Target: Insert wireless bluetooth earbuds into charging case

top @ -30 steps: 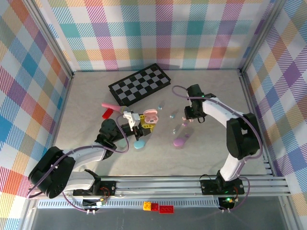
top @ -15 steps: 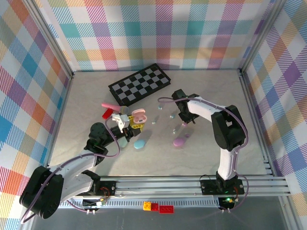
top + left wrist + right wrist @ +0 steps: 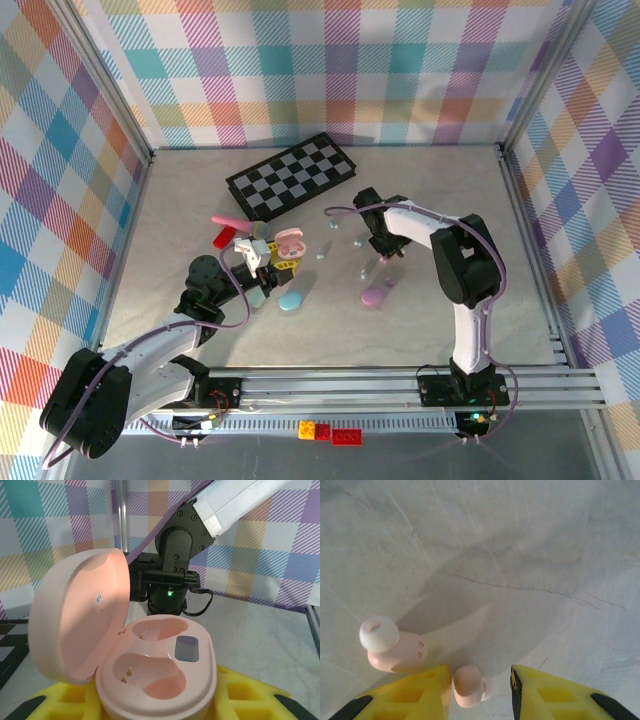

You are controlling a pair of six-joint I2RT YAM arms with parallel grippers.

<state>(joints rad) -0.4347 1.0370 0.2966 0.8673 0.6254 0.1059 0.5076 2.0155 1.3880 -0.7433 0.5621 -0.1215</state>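
One pink bud (image 3: 469, 685) lies on the table (image 3: 520, 555) between the yellow fingers (image 3: 555, 692) of the right gripper (image 3: 481, 680). I read those jaws as partly open: the left finger seems to touch the bud, the right one stands apart from it, and nothing is gripped. A second bud (image 3: 392, 647), also pink, lies just left of that gripper. Further left, my left gripper (image 3: 155, 707) is closed tight on the pink case (image 3: 155, 675), lid swung up, not far from the chessboard (image 3: 292, 176).
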